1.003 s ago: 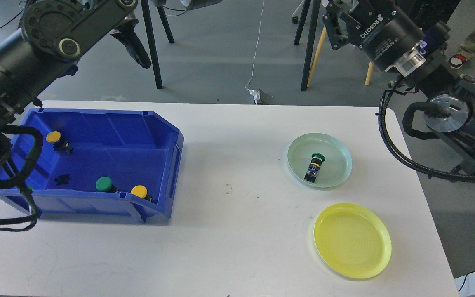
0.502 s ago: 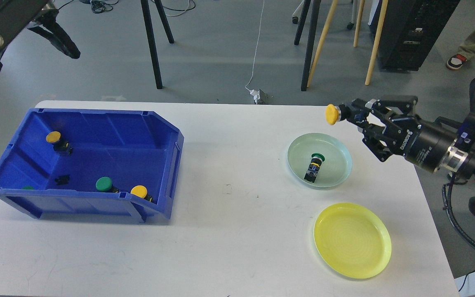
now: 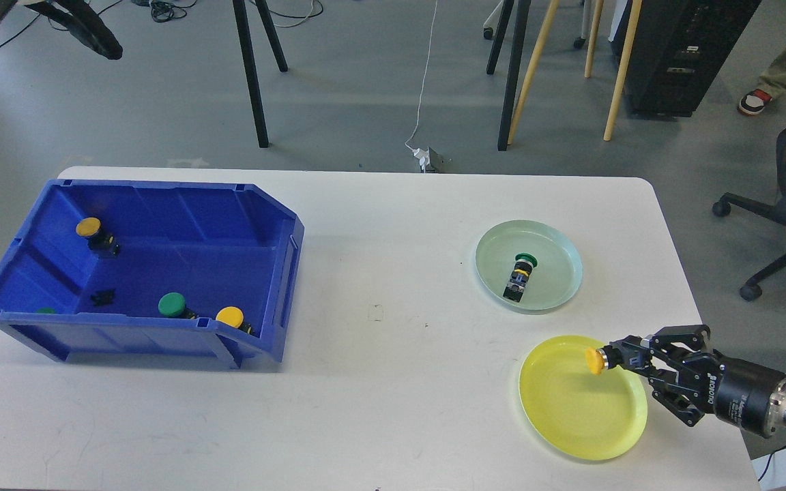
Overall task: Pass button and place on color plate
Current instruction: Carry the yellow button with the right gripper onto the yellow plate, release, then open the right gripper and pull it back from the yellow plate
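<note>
A yellow button (image 3: 593,361) is held between the fingers (image 3: 628,356) of the right gripper (image 3: 621,357), above the yellow plate (image 3: 580,416) on the desk (image 3: 400,382). The left gripper (image 3: 93,34) is seen top left; whether its fingers are wide or narrow cannot be told.

bin (image 3: 161,225) blue | plates yellow (image 3: 570,416), pale green (image 3: 557,252) | held button (image 3: 593,361) yellow | table (image 3: 393,382) white
</note>
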